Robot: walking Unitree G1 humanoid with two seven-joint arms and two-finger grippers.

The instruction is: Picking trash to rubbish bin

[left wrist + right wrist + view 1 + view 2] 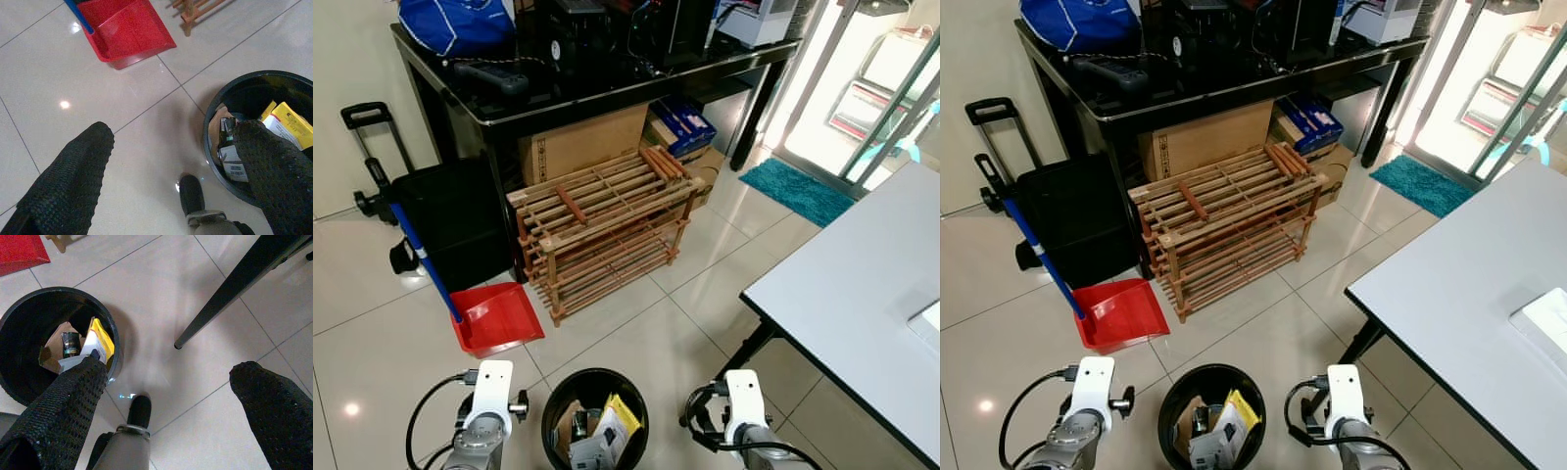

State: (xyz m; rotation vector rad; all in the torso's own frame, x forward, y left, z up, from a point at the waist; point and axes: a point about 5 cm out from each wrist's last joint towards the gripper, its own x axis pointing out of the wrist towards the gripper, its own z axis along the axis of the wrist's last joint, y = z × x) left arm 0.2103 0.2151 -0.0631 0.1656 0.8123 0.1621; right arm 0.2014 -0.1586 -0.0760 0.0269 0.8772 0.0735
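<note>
Floor: glossy tiles, bin (595, 416) between the arms.
Trash: yellow box (289, 125), light, stiff; take its edges.
Left gripper (166, 171): spread, empty.
Right gripper (171, 396): spread, empty.

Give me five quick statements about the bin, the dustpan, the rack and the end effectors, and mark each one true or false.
1. The black rubbish bin holds trash, including a yellow package. True.
2. The red dustpan lies inside the bin. False: it sits on the floor beside the wooden rack.
3. The left end effector is open and holds nothing. True.
4. The right end effector grips a bottle. False: it is open and holds nothing.
5. The rack stands on the black table. False: it stands on the floor.
</note>
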